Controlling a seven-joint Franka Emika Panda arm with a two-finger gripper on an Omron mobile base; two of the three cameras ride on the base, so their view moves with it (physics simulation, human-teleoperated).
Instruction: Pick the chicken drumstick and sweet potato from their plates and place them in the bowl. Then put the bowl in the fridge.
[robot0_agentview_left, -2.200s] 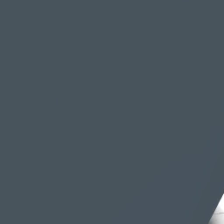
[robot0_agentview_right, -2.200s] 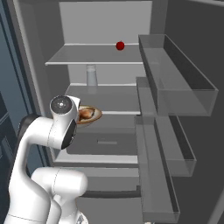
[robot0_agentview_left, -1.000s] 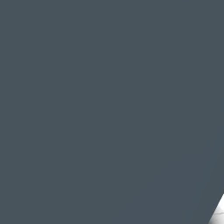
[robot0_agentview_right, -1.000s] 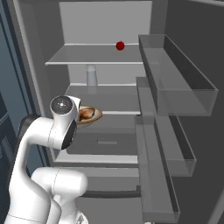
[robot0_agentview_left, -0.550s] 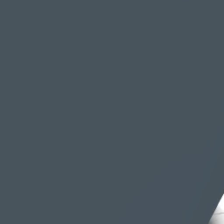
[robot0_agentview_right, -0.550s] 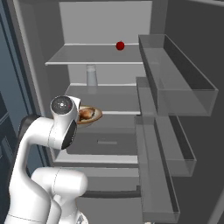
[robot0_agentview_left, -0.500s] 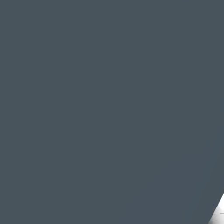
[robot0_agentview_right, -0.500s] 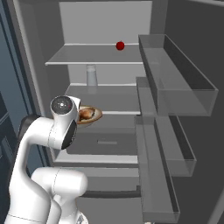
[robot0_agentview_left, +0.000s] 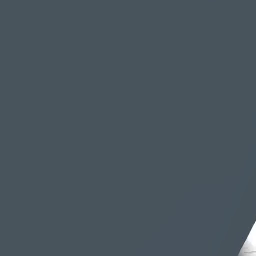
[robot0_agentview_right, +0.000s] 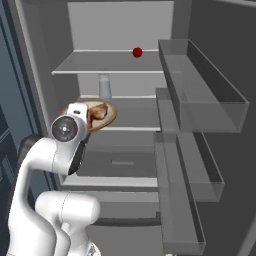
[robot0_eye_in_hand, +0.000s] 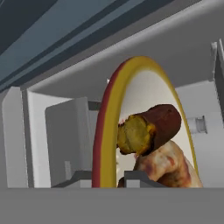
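Hand (robot0_eye_in_hand: 109, 181) is clamping the bowl (robot0_agentview_right: 111, 116) rim, holding sweet potato (robot0_eye_in_hand: 146, 129) and chicken drumstick (robot0_eye_in_hand: 168, 168) level with the middle fridge shelf (robot0_agentview_right: 135, 122); tilting risks spilling both.

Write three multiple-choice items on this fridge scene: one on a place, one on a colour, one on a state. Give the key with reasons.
1. Where is the bowl?
A. On the top shelf
B. At the middle shelf, by the arm's end
C. In a door bin

2. What colour is the small round thing on the top shelf?
A. Red
B. Green
C. White

3. What does the bowl hold?
A. Nothing
B. The drumstick alone
C. The sweet potato and the chicken drumstick

Key:
1 B: the right base view shows the bowl level with the middle shelf, near the clear glass.
2 A: it shows red against the grey back wall.
3 C: the hand view shows both pieces inside the rim, the potato's yellow flesh exposed.
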